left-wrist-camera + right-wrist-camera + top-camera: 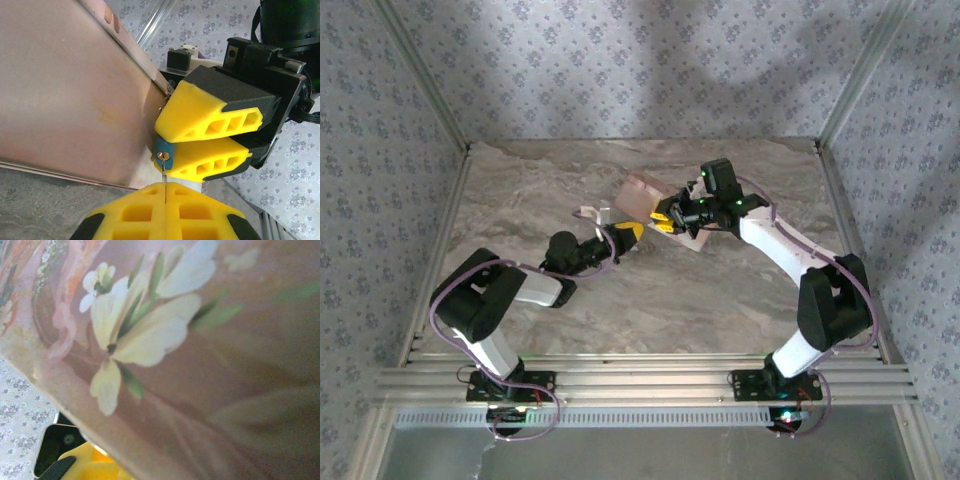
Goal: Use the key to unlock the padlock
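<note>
- The left pincer (165, 189) is pressed shut on the key (164, 178), whose thin metal shaft sticks out between the two yellow fingertips.
- The key's tip meets the brass keyhole on the end of the padlock (163, 148); how deep it sits cannot be told.
- The right pincer (163, 144) is narrowly set and grips the blue padlock between its upper and lower yellow fingers (210, 114).
- The padlock is just beside the corner of the box (75, 100), at the edge where the lid seam runs.
- From above, the two pincers meet tip to tip in the middle of the worktop (670, 300), the left pincer (628, 233) reaching in from the near left and the right pincer (666, 222) from the right.
- The box (642, 195) lies tilted, reaching under the right pincer and showing on both its far and near sides.
- In the right wrist view the box's painted side (200, 365) is close and blurred, with pale flowers and green leaves on pink.
</note>
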Robot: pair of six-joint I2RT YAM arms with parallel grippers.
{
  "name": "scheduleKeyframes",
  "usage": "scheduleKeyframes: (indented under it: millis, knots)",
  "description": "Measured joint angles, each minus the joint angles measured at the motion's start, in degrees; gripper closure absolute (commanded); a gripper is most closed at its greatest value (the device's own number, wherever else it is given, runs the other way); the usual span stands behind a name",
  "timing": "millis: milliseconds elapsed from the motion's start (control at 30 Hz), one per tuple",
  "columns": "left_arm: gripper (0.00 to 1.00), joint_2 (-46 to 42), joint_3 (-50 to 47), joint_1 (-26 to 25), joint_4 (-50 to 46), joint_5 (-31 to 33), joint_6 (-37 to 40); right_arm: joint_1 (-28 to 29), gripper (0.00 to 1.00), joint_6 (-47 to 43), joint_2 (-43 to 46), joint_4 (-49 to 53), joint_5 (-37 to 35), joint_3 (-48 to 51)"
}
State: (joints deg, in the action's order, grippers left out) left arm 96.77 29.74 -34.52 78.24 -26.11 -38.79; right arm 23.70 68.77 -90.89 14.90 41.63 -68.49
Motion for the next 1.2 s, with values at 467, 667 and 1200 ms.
scheduleKeyframes:
  millis: [467,667,1200]
  knots:
    - [1.0,0.0,0.02,-0.48,0.0,0.07,0.0,0.0,1.0,-0.02,0.0,-0.2,0.02,0.09]
    - [1.0,-0.02,0.02,-0.48,0.0,0.7,0.02,0.0,1.0,-0.02,0.0,-0.17,0.02,0.09]
    - [1.0,-0.68,0.0,-0.48,-0.02,1.51,0.22,0.0,1.0,-0.02,-0.02,-0.2,0.04,0.09]
